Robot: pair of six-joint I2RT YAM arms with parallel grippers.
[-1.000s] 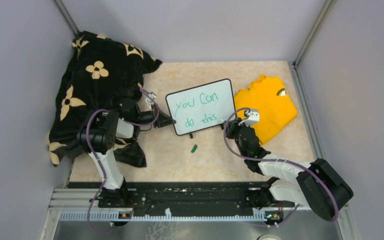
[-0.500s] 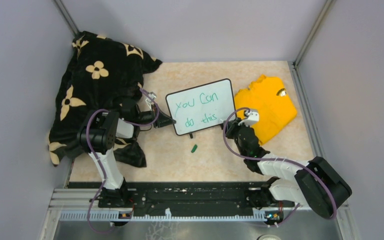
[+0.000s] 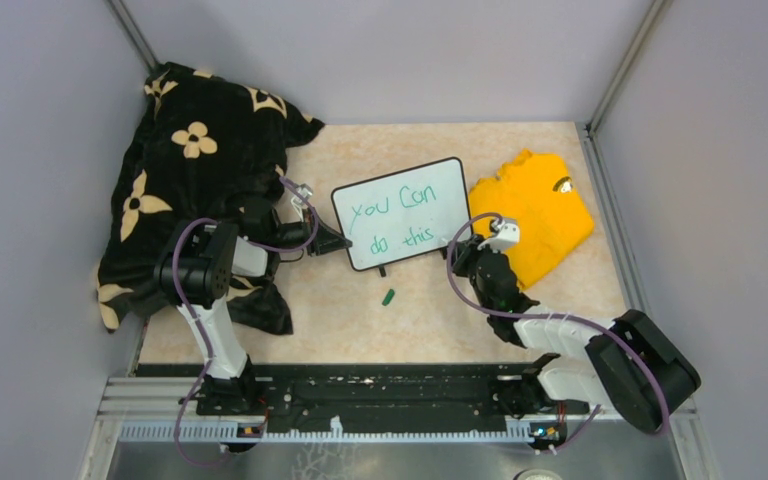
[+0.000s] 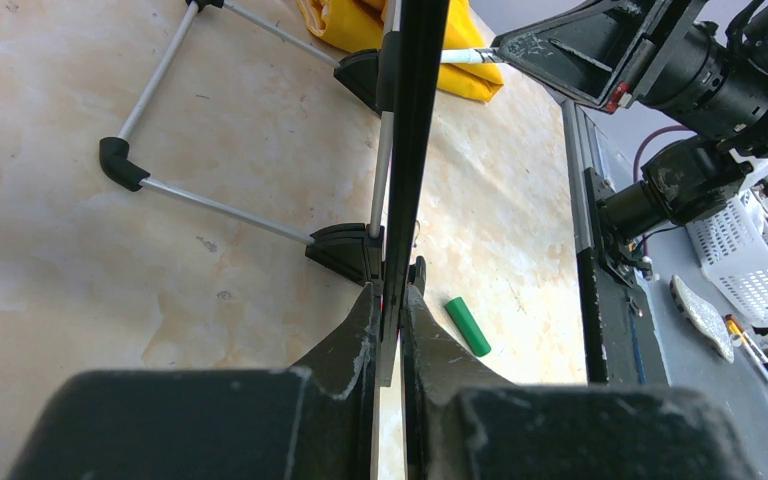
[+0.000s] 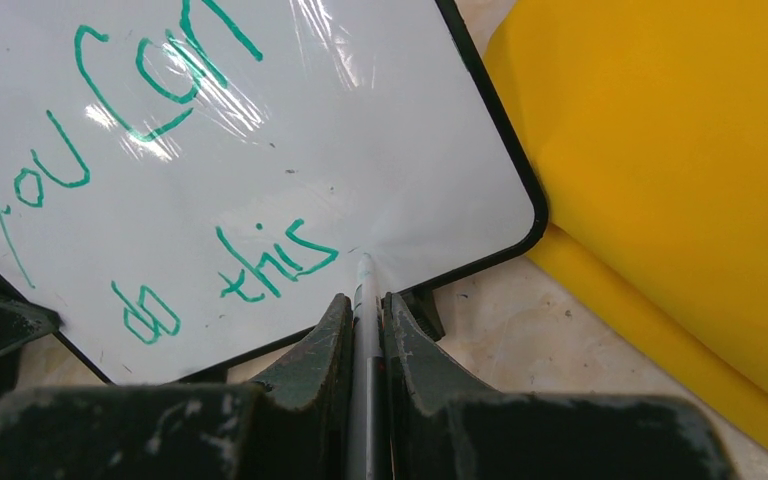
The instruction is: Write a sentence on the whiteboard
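Whiteboard (image 3: pixel 400 213) with a thin black frame, propped on its wire stand (image 4: pixel 210 205) near the middle of the beige marbled table (image 3: pixel 360 320), its face toward the arms and tilted slightly anticlockwise in the top view. Green handwriting on the face reads "you Can" on the upper line and "do this" on the lower. A glossy film wrinkles over the upper part of the face in the right wrist view (image 5: pixel 260 150).

Left gripper (image 4: pixel 392 320) is pinched on the whiteboard's left edge, the board running edge-on between its two black fingers (image 4: pixel 345 350); in the top view this gripper (image 3: pixel 335 240) meets the frame at its lower left corner.

Right gripper (image 5: pixel 365 305) is pressed together on a marker (image 5: pixel 363 290), whose pale tip points at the lower right of the face, just right of the word "this". Whether the tip touches the surface cannot be told. In the top view this gripper (image 3: pixel 463 247) sits at the board's lower right corner.

Green marker cap (image 3: pixel 388 297) lies on the table just in front of the board, apart from it. Folded yellow shirt (image 3: pixel 535 215) lies just to the right of the board. Black blanket with cream flower motifs (image 3: pixel 195 170) is heaped in the far left corner, beside the left arm.
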